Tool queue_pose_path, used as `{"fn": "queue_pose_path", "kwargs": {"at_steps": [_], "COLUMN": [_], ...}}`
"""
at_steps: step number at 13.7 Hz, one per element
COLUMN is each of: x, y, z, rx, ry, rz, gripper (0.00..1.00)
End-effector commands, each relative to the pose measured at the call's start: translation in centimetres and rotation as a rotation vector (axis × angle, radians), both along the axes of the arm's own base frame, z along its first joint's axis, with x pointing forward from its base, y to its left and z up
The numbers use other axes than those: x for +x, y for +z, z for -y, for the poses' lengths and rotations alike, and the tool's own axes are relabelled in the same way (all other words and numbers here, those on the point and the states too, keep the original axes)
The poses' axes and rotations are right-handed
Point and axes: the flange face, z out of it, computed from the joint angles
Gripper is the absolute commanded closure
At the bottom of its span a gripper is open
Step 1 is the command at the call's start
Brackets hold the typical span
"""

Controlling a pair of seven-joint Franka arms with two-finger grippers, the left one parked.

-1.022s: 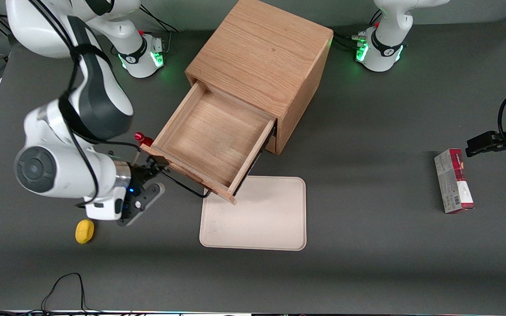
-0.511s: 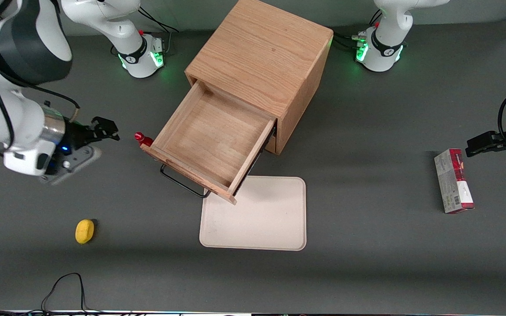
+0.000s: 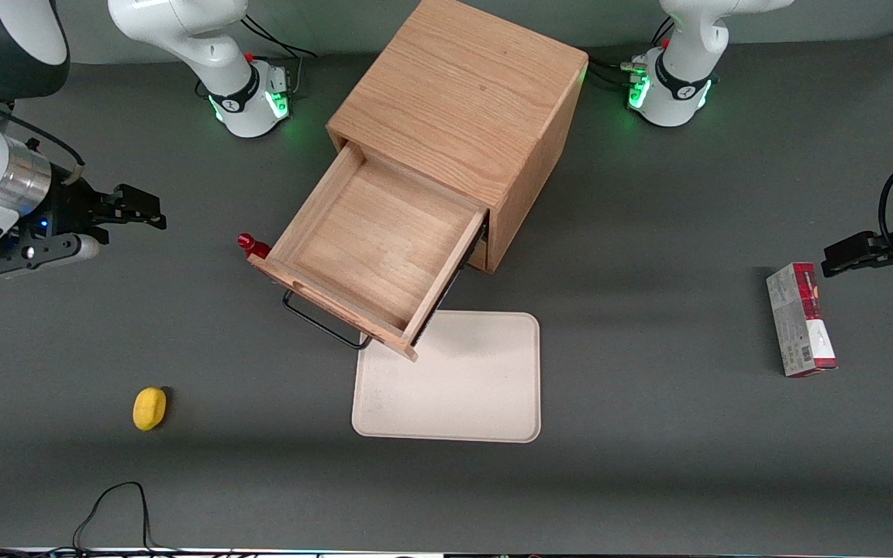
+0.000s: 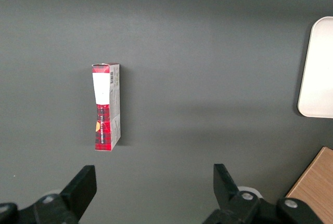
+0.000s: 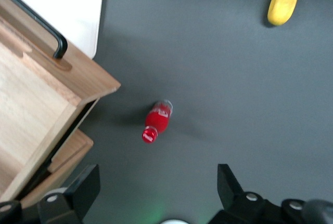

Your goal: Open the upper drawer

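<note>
The upper drawer point(image 3: 373, 244) of the oak cabinet point(image 3: 462, 101) stands pulled far out, its shallow wooden box bare inside. Its black wire handle point(image 3: 322, 325) sticks out at the drawer front, nearer the front camera. In the right wrist view the drawer point(image 5: 36, 104) and its handle point(image 5: 44, 31) show too, with the lower drawer's front point(image 5: 67, 156) under it. My gripper point(image 3: 140, 209) is open and holds nothing. It hangs above the table toward the working arm's end, well apart from the drawer.
A small red bottle point(image 3: 253, 246) stands on the table beside the drawer's corner; it also shows in the right wrist view point(image 5: 157, 121). A yellow lemon point(image 3: 149, 408) lies nearer the front camera. A cream tray point(image 3: 454, 387) lies in front of the cabinet. A red box point(image 3: 799, 318) lies toward the parked arm's end.
My gripper has let go of the handle, risen and drawn away from the drawer toward the working arm's end of the table. The drawer stays open and still.
</note>
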Motion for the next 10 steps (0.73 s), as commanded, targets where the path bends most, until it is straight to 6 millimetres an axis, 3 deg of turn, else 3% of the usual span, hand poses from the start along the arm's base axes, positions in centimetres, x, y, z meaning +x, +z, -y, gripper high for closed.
{"fn": "queue_pose_path", "kwargs": {"at_steps": [1, 5, 7, 9, 10], "x": [-2.0, 0.4, 0.6, 0.4, 0.3], "y": [0.3, -0.2, 0.4, 0.5, 0.3], "z": [0.1, 2.2, 3.6, 1.2, 1.1], "rx": [-0.005, -0.02, -0.011, -0.015, -0.019], "ry": [-0.049, -0.08, -0.081, -0.017, -0.015], "rz": [0.088, 0.104, 0.099, 0.081, 0.064], "gripper": [0.0, 0.0, 0.0, 0.0, 0.0]}}
